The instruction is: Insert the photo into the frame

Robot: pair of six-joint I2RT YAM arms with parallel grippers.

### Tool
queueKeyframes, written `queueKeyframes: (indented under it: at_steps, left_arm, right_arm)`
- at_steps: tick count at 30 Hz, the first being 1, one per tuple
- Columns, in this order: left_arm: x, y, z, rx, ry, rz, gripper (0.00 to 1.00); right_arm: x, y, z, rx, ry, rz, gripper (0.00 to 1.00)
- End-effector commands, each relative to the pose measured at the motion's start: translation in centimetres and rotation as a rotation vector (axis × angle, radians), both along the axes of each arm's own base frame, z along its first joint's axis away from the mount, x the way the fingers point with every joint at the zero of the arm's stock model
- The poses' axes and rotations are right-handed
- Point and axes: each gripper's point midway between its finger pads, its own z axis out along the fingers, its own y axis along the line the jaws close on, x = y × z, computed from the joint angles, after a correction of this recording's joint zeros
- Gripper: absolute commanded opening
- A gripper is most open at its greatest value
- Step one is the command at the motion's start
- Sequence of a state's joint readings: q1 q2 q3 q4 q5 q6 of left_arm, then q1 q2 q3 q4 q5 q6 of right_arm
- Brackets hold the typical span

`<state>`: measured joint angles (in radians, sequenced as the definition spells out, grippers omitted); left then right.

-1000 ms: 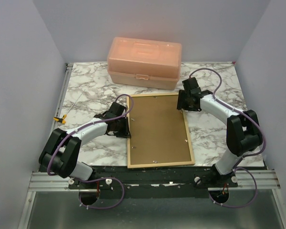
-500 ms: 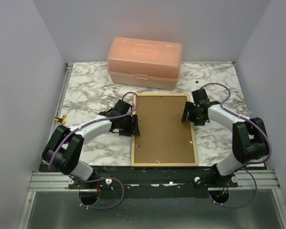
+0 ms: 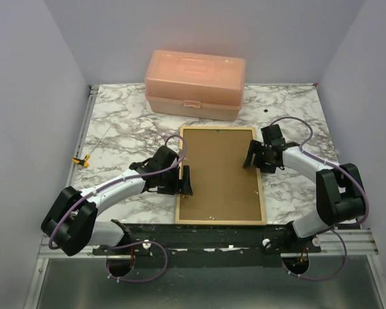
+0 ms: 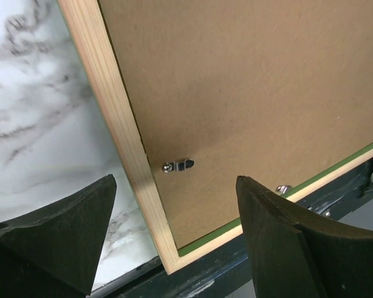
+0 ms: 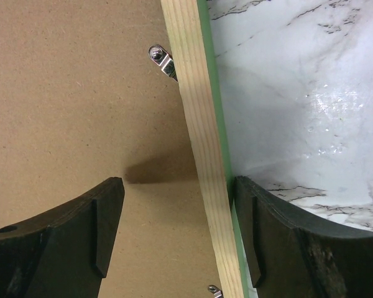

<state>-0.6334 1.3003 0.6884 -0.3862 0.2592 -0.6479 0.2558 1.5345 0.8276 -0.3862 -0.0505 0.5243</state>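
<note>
**Operator:** Changes since one second ago?

**Technician:** The frame (image 4: 119, 118) has swung square and slid right. The left gripper (image 4: 174, 183) has released, and its jaws now stand wide astride the left rail.

**Operator:** Right gripper (image 5: 177, 183)?

**Technician:** Released, straddling the right rail; contact cannot be confirmed. The frame lies back-up on the marble table (image 3: 116, 129), with the backing board (image 3: 222, 174) seated inside.

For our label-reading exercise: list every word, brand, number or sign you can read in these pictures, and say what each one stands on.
None can be read in any view: the peach box, the frame, the brown backing board and the marble table show no lettering.
</note>
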Motion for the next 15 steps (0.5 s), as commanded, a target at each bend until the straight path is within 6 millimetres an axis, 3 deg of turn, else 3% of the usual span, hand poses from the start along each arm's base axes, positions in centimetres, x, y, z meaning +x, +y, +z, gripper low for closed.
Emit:
queueKeyframes:
  at_steps: [1, 9, 15]
  left_arm:
    - [-1.6, 0.0, -1.1, 0.045, 0.020, 0.017, 0.77]
    - [-2.3, 0.4, -2.7, 0.089, 0.031, 0.060, 0.69]
    - [-1.5, 1.1, -3.4, 0.196, 0.017, 0.082, 0.51]
  right_arm:
    - [-1.0, 1.1, -0.1, 0.064, 0.019, 0.014, 0.78]
    - [-1.4, 1.0, -0.5, 0.060, 0.026, 0.019, 0.78]
    - [-1.3, 0.9, -0.7, 0.055, 0.029, 0.020, 0.78]
